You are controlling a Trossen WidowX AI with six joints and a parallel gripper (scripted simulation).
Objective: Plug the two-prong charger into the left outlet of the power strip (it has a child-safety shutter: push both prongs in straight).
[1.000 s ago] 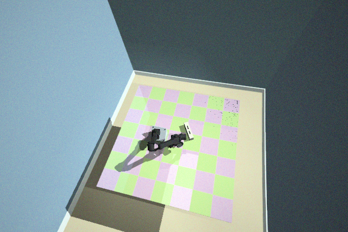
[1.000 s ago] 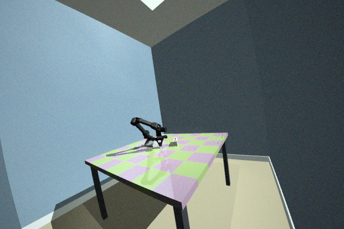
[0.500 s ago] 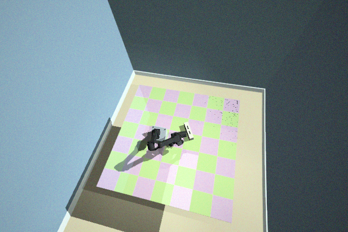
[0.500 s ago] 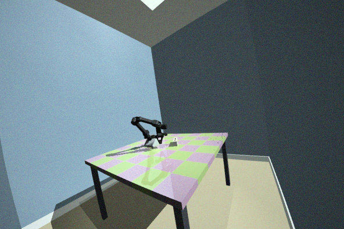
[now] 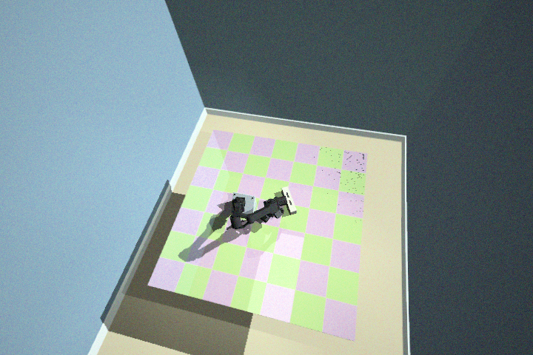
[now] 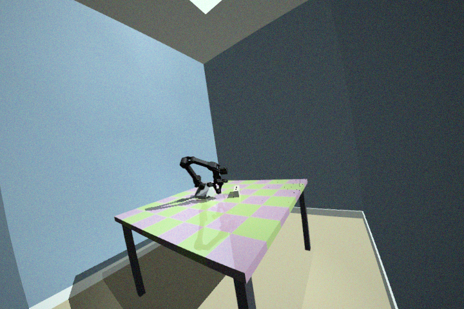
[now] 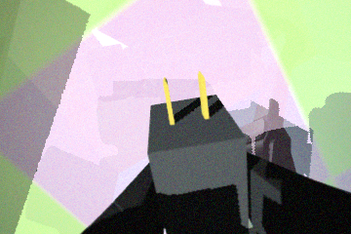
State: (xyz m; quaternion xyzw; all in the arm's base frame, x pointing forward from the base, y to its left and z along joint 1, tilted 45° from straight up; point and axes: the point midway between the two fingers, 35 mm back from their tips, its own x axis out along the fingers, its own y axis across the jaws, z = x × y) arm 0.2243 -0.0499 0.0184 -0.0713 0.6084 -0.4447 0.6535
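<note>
The charger (image 7: 198, 168) is a dark grey block in the wrist view, with two yellow prongs (image 7: 169, 102) (image 7: 204, 97) pointing away from the camera. My gripper (image 7: 193, 163) (image 6: 218, 190) is shut on the charger, with a black finger on each side of its body. In the exterior view the fingertips are low over the table, left of the power strip (image 5: 292, 208) (image 6: 236, 188). The strip has a white face with dark outlet slots, and none of it is identifiable in the wrist view. The exact gap between charger and table cannot be told.
The black arm (image 5: 263, 212) (image 6: 203, 162) rises from a pale base plate (image 5: 246, 200) and reaches toward the strip. The table (image 5: 313, 271) (image 6: 240, 222) has a green and pink checkered top. Small dark specks mark its far right corner. Shadows and reflections cross the top.
</note>
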